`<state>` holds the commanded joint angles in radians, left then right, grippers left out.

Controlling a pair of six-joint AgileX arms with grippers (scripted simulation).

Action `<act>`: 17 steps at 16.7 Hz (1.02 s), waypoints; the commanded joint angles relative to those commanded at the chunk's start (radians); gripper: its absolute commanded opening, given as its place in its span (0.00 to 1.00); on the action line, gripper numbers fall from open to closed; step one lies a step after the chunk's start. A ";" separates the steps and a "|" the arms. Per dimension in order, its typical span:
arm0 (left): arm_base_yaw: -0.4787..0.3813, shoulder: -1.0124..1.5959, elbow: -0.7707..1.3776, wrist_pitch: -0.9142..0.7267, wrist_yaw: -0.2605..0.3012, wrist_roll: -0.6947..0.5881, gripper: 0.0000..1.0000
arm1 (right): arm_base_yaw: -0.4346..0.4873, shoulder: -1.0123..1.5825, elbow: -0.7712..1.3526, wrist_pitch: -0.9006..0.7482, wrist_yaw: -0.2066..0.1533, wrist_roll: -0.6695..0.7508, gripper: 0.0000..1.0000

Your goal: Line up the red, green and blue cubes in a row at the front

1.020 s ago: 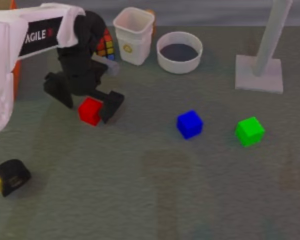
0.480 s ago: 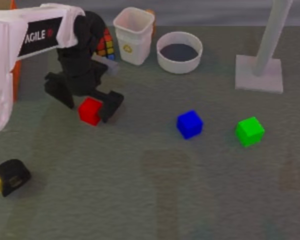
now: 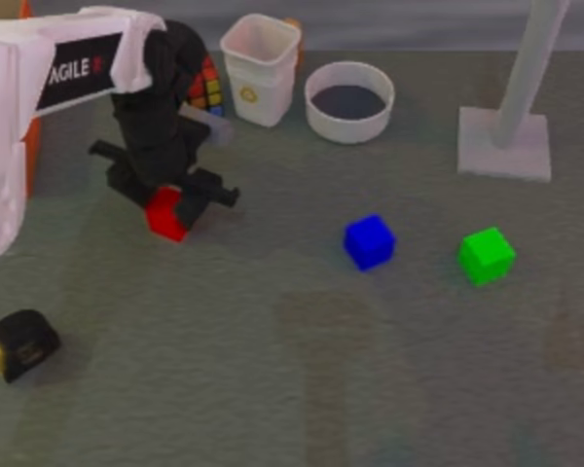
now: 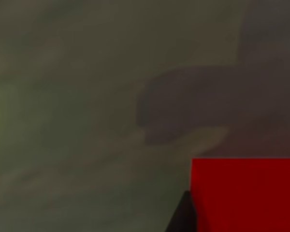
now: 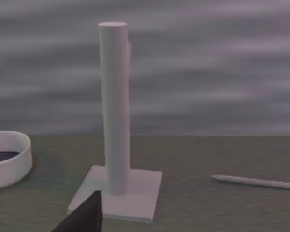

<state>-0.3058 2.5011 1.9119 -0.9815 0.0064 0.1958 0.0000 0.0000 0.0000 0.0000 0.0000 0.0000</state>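
The red cube sits at the table's left, between the fingers of my left gripper, which is shut on it. In the left wrist view the red cube fills one corner with a dark fingertip pressed against its side. The blue cube lies near the middle. The green cube lies to the blue cube's right, apart from it. My right arm is out of the top view. Its wrist view shows only one dark fingertip, set far to one side.
At the back stand a white bin, a white bowl and a multicoloured puzzle cube behind my left arm. A white post on a square base stands back right. A tape measure lies front left.
My left gripper's fingers have closed in from either side onto the red cube, which has shifted slightly to the left. The blue and green cubes have not moved.
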 joint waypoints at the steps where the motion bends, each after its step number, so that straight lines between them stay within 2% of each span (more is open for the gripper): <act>1: 0.000 0.000 0.000 0.000 0.000 0.000 0.02 | 0.000 0.000 0.000 0.000 0.000 0.000 1.00; 11: 0.001 -0.033 0.011 -0.013 0.005 -0.002 0.00 | 0.000 0.000 0.000 0.000 0.000 0.000 1.00; 17: 0.015 -0.081 0.139 -0.198 0.004 -0.004 0.00 | 0.000 0.000 0.000 0.000 0.000 0.000 1.00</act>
<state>-0.2905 2.4204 2.0508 -1.1797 0.0107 0.1922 0.0000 0.0000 0.0000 0.0000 0.0000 0.0000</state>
